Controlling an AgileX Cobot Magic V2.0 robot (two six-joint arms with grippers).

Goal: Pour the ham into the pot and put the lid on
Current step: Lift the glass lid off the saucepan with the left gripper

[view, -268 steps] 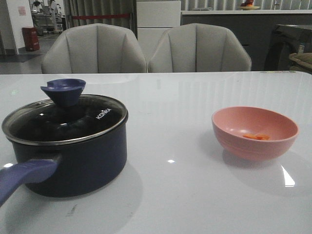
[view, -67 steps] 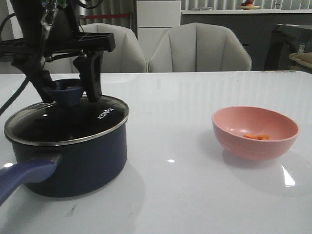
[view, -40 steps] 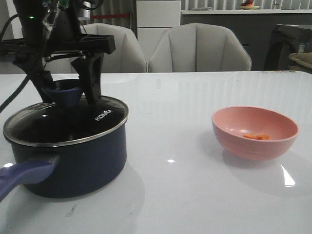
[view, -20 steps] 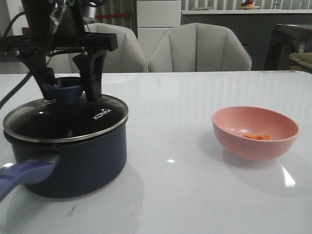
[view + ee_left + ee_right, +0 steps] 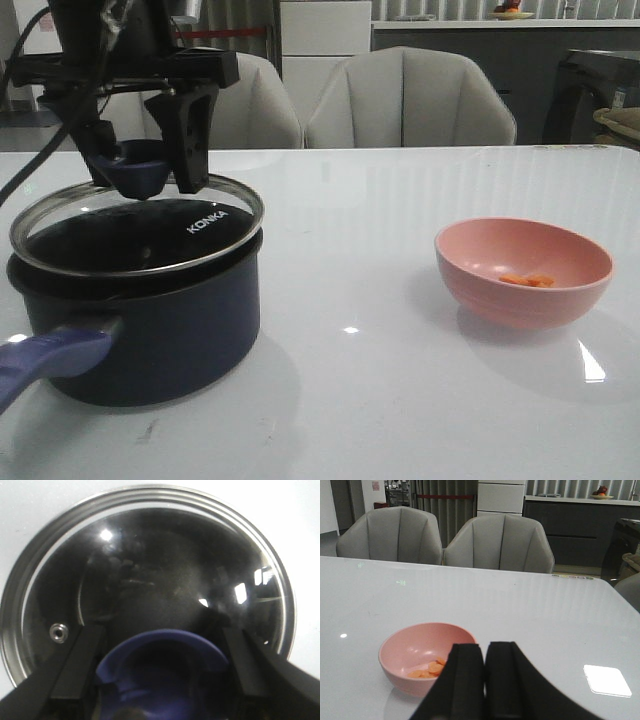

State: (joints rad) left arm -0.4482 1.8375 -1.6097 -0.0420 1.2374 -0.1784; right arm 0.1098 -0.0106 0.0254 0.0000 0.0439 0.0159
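The dark navy pot (image 5: 150, 320) stands at the front left, its purple-blue handle (image 5: 50, 355) pointing toward the near edge. The glass lid (image 5: 140, 225) hangs just above the pot's rim, slightly tilted. My left gripper (image 5: 143, 175) is shut on the lid's knob (image 5: 140, 168). In the left wrist view the knob (image 5: 160, 650) sits between the fingers (image 5: 75, 670) over the lid (image 5: 150, 570). The ham (image 5: 525, 280) lies in the pink bowl (image 5: 523, 270) at the right. My right gripper (image 5: 485, 647) is shut and empty, well back from the bowl (image 5: 415, 655) and the ham (image 5: 427, 669).
Two grey chairs (image 5: 195, 100) (image 5: 410, 100) stand behind the far edge of the white glossy table (image 5: 350, 400). Bare tabletop lies between the pot and the bowl.
The left gripper has risen with the knob in its grip, and the lid has come up off the pot's rim. The bowl and ham have not moved.
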